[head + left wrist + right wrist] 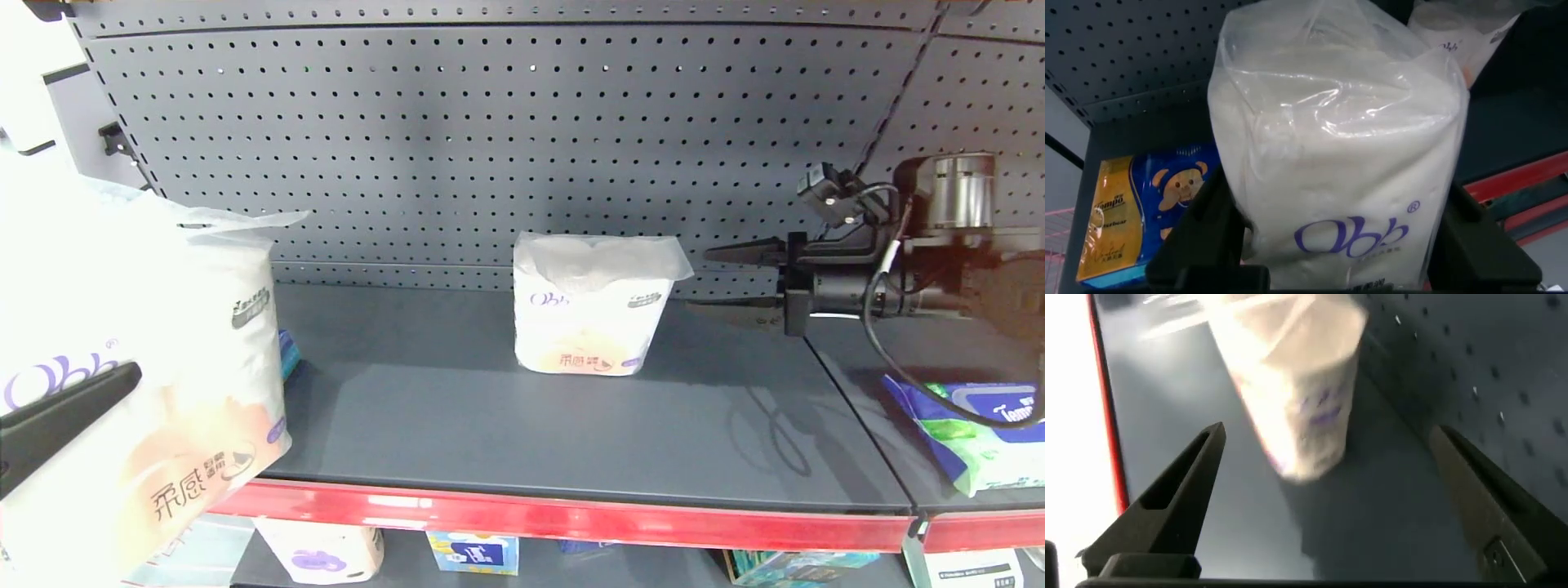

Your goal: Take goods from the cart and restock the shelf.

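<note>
While the left gripper [1343,245] had its black fingers [1212,233] pinched on either flank of a white, plastic-wrapped pack of tissue paper [1339,139], we judged the load light, soft and squashy, its loose film slippery; a hold low across the firm body, not the slack top flap, seemed safest. It hung near the left front of the grey metal shelf [457,408]. The right gripper [710,282] stood with fingers spread, just beside a second, matching white pack [588,314] upright on the shelf.
</note>
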Available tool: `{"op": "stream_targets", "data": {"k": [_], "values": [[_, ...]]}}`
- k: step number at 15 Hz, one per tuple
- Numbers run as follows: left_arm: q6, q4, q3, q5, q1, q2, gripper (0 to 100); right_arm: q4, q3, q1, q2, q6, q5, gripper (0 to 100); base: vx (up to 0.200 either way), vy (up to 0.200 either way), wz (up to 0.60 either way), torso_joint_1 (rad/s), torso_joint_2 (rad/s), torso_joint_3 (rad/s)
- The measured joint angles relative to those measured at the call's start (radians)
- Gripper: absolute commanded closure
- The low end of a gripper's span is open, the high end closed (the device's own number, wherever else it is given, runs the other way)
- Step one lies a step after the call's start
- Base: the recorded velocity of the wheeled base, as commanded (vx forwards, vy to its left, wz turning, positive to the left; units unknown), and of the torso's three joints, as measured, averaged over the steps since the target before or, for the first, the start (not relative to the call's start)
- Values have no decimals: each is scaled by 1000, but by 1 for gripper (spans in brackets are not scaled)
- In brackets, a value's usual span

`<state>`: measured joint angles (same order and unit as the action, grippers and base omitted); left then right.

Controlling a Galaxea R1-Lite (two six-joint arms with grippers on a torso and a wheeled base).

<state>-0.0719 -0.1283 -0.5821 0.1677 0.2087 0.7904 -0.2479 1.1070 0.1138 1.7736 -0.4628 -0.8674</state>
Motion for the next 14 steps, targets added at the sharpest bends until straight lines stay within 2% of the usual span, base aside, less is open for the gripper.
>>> {"op": "stream_targets", "data": {"k": [4,10,14], "values": [[-14,0,-6,0,0,1,100,1,48,46,86,0,-28,0,0,0,0,0,0,0],[-16,0,-7,0,0,0,100,1,86,98,135,5,-72,0,0,0,0,0,0,0],[-16,1,-8,-2,0,0,100,5,162,133,191,10,-69,0,0,0,0,0,0,0]]}}
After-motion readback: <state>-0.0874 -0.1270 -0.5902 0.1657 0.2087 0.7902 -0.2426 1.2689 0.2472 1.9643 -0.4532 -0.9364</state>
